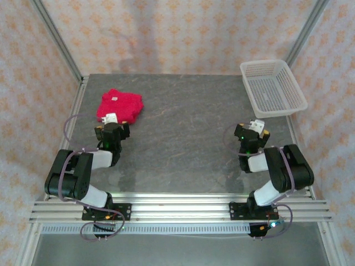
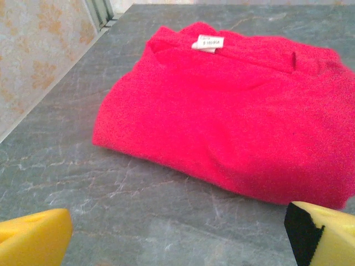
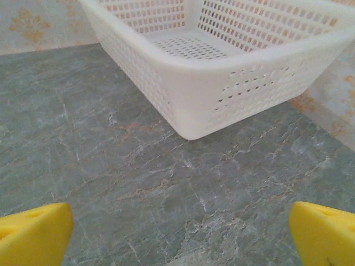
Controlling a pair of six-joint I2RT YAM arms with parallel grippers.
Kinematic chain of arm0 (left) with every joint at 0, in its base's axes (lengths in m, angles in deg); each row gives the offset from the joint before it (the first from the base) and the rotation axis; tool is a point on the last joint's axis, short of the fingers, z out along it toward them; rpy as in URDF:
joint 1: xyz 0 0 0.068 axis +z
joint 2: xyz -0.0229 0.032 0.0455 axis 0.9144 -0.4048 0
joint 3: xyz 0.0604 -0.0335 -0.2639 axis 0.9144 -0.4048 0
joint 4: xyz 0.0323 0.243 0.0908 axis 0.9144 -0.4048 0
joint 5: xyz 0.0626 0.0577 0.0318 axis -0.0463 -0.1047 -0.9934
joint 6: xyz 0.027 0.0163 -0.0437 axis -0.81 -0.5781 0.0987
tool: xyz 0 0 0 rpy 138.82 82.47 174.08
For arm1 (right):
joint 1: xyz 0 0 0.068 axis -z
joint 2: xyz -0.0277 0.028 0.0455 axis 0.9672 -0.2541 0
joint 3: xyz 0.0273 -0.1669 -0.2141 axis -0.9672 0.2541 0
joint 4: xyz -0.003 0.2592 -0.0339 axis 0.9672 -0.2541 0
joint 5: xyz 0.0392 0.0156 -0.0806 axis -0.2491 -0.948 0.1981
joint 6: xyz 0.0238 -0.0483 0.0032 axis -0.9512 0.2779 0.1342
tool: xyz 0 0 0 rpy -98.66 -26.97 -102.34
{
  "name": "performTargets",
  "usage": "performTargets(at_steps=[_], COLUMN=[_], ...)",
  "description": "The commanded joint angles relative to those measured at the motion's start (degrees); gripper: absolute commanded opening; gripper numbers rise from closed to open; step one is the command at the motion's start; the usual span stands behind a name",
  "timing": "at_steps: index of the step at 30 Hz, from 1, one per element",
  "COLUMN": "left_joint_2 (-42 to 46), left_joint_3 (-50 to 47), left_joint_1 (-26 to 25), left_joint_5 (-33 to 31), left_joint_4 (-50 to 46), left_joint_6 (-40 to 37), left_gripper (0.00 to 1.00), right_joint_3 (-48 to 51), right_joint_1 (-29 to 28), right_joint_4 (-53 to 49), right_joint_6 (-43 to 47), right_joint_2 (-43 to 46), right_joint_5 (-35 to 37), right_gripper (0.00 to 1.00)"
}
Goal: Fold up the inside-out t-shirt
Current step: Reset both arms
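FOLDED AND SET DOWN: The red t-shirt (image 1: 120, 107) lies as a compact, roughly square bundle at the far left of the grey tabletop (image 1: 188, 138), close to the left frame rail. My left gripper (image 1: 111, 121) sits just beside its near edge, jaws spread wide and gripping nothing. In the left wrist view, the bundle rests flat beyond my 2 yellow pads (image 2: 33, 238), with a strip of bare tabletop between them and the cloth. A small white tag (image 2: 208, 42) faces up near the far edge, next to a raised seam. The near-left edge of the bundle is a soft, rounded fold.

My right gripper (image 1: 254, 127) sits on the right side of the tabletop, well apart from the t-shirt, jaws likewise wide and gripping nothing. It points toward the white mesh basket (image 1: 273, 88), which stands upright in the far right corner. In the right wrist view, the near corner of the basket rises a little way beyond my pads, apart from them. My 2 arms are bent low over the near half of the tabletop.
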Motion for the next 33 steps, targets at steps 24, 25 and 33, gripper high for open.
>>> performTargets(at_steps=[24, 25, 33], left_joint_2=[-0.35, -0.42, -0.43], left_joint_3=[0.07, 0.14, 0.25], left_joint_1=[0.06, -0.13, -0.37], left_joint_5=[0.51, 0.6, 0.5], left_joint_4=[3.39, 3.25, 3.24], left_joint_6=[-0.24, -0.5, -0.67], left_gripper=[1.0, 1.0, 1.0], right_joint_3=[-3.66, -3.64, -3.68], right_joint_1=[0.78, 0.79, 0.8], right_joint_4=[-2.11, -2.06, -2.01], right_joint_6=[-0.22, -0.25, -0.27], right_joint_2=[0.52, 0.54, 0.58], right_joint_5=[-1.39, -1.35, -1.39], right_gripper=[1.0, 1.0, 1.0])
